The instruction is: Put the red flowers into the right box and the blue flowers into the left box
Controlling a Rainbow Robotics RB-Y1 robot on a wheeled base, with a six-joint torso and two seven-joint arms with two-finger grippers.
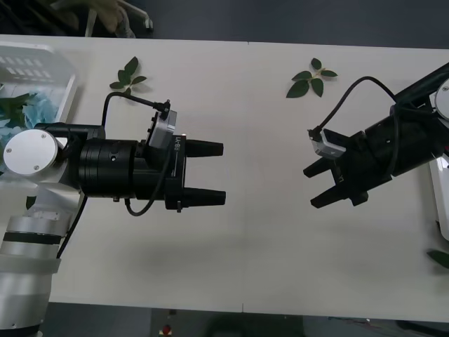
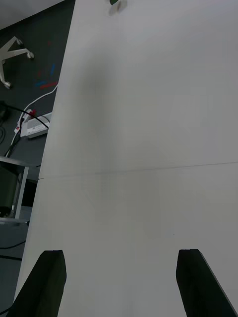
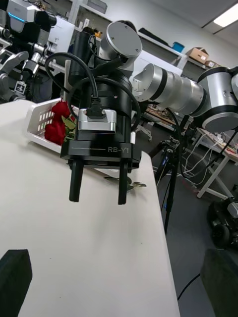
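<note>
The blue flowers point(image 1: 41, 112) lie with green leaves in the left box point(image 1: 49, 60), a white bin with slotted walls at the table's far left. The red flowers point(image 3: 56, 126) rest in the right box point(image 3: 40, 118), a white box behind the right arm; in the front view just its edge point(image 1: 442, 200) shows at the far right. My left gripper point(image 1: 222, 173) point(image 3: 116, 260) hovers open and empty over the table's middle left, pointing right. My right gripper point(image 1: 313, 187) point(image 2: 121, 260) point(image 3: 97, 185) hangs open and empty at the middle right, facing it.
Two bloomless leaf sprigs point(image 1: 128, 76) point(image 1: 311, 78) lie near the table's far edge, and one leaf point(image 1: 440, 258) lies at the right edge. Bare white tabletop point(image 1: 259, 232) spreads between the grippers. Beyond the table's right side stand cables and shelving.
</note>
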